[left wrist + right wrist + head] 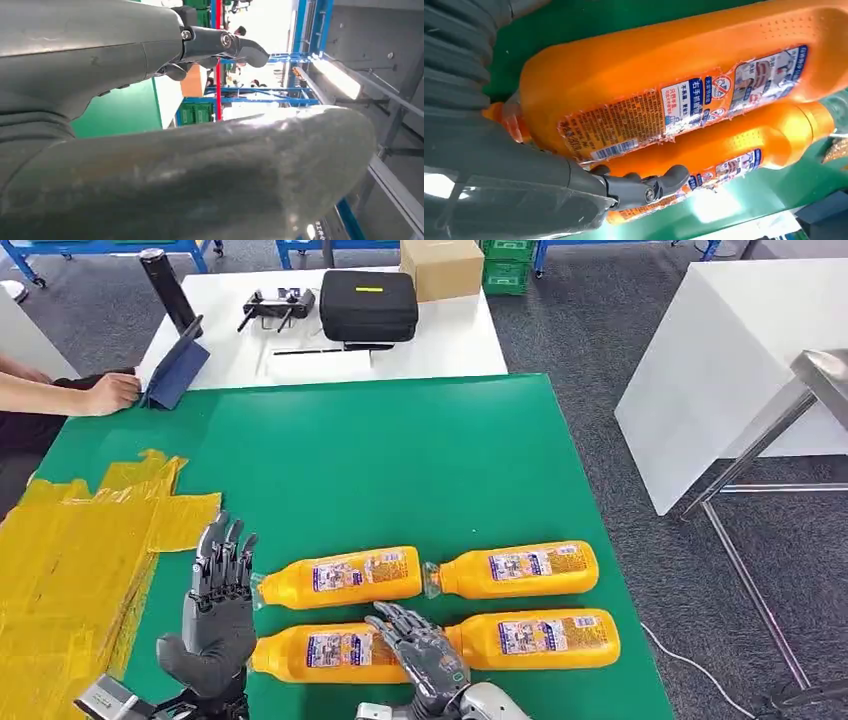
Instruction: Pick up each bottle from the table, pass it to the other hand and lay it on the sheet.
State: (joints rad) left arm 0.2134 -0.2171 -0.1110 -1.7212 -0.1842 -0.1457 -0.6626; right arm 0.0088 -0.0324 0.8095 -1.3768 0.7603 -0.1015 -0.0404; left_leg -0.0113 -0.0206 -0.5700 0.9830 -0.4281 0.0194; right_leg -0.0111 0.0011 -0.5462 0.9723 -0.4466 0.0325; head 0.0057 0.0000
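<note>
Several orange bottles lie on their sides on the green table [400,460], in two rows. The far row has a left bottle [340,578] and a right bottle [515,570]. The near row has a left bottle [320,652] and a right bottle [540,638]. My right hand [420,650] is spread over the near left bottle [664,75] at its right end, its fingers [644,186] apart and not closed around it. My left hand [215,605] stands upright just left of the bottles, fingers [220,42] straight, holding nothing. The yellow sheet [70,560] lies at the table's left.
A person's hand [110,392] rests by a dark tablet [178,368] at the table's far left corner. Behind stands a white table [440,340] with a black case [368,304], a controller and a cardboard box. A white counter [720,370] and metal frame stand to the right.
</note>
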